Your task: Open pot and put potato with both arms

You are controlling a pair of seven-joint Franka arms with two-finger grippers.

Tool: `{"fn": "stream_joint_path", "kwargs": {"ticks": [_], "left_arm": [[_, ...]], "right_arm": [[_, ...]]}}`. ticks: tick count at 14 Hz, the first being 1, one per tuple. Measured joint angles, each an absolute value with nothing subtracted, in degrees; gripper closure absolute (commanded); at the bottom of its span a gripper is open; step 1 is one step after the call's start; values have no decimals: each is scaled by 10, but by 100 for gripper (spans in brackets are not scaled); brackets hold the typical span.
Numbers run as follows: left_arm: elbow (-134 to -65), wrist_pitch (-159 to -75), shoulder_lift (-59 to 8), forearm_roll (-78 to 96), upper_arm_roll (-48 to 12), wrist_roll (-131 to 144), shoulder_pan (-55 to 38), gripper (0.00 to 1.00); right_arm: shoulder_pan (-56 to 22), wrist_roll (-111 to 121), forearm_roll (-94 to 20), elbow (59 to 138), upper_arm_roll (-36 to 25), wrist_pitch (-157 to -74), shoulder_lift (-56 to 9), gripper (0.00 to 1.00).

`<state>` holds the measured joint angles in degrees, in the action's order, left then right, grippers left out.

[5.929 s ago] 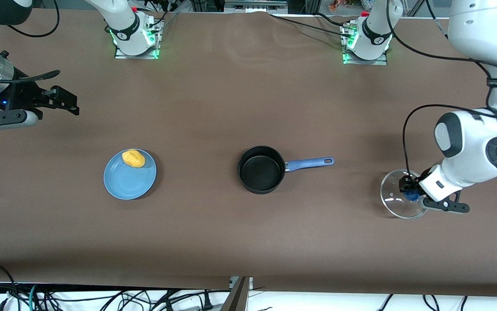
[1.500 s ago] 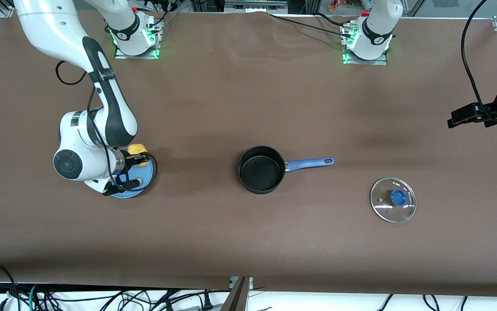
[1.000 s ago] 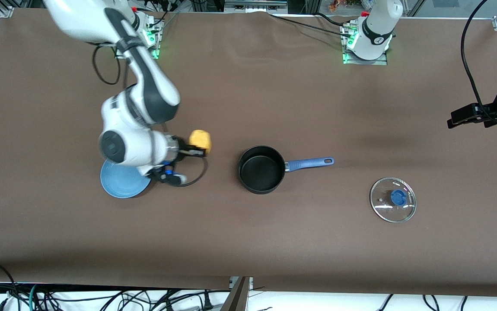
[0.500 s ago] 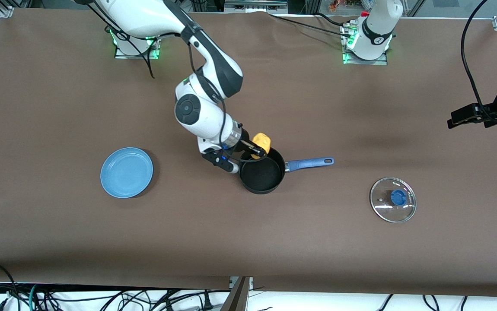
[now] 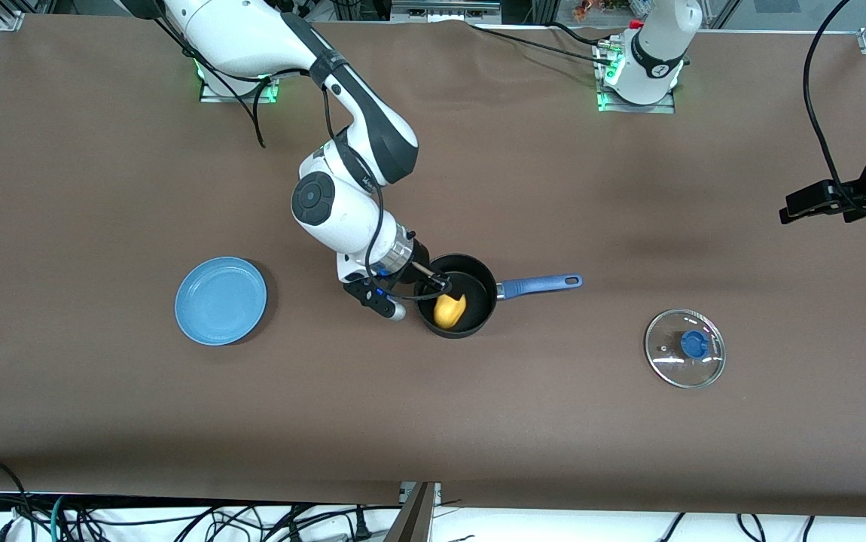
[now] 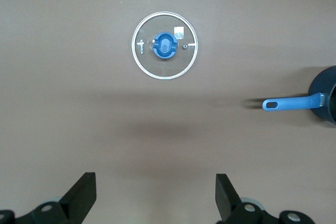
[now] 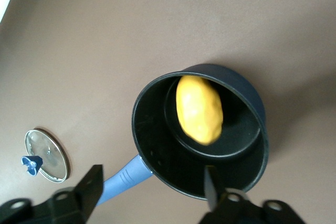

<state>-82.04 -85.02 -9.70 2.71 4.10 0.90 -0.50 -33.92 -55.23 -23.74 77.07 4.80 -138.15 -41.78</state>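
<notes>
two steps look done: the pot [image 5: 455, 296] stands uncovered and the potato [image 5: 449, 309] lies inside it. my right hand [image 5: 433, 284] sits over the pot rim, fingers [image 7: 93, 183] apart and holding nothing. my left hand [image 6: 155, 195] waits, fingers spread, well clear toward the left arm's end, past the glass lid [image 5: 684, 348] on the desk [image 5: 433, 421]. next move, as i judge it: lift the right hand straight up, clear of the rim.

one pot [image 5: 457, 295], one potato [image 5: 449, 309] inside it, one glass lid [image 5: 684, 348] beside the pot's handle end, one blue plate [image 5: 221, 299] well apart from it.
</notes>
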Motion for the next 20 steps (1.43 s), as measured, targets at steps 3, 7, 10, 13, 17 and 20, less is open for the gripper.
{"fn": "stream_joint_path", "kwargs": {"ticks": [3,7,10,13,17,20], "left_arm": [[-820,-850,-97,27,41,9,-5,0],[-820,-850,-97,27,41,9,-5,0],[-820,-850,-97,27,41,9,-5,0],[-820,-850,-97,27,41,9,-5,0],[-820,-850,-97,27,41,9,-5,0],[-820,-850,-97,27,41,9,-4,0]], "right_arm": [[-339,-551,-173,768,46,-1380,-418,0],[-336,-480,-98,757,-13,-1271,-398,0],[-324,-362,-98,756,-78,-1155,-357,0],[-321,-278,-98,754,-122,-1031,-294,0],[-319,-173,-98,784,-180,-923,-186,0],[-290,-124,-92,848,-189,-887,-101,0]]}}
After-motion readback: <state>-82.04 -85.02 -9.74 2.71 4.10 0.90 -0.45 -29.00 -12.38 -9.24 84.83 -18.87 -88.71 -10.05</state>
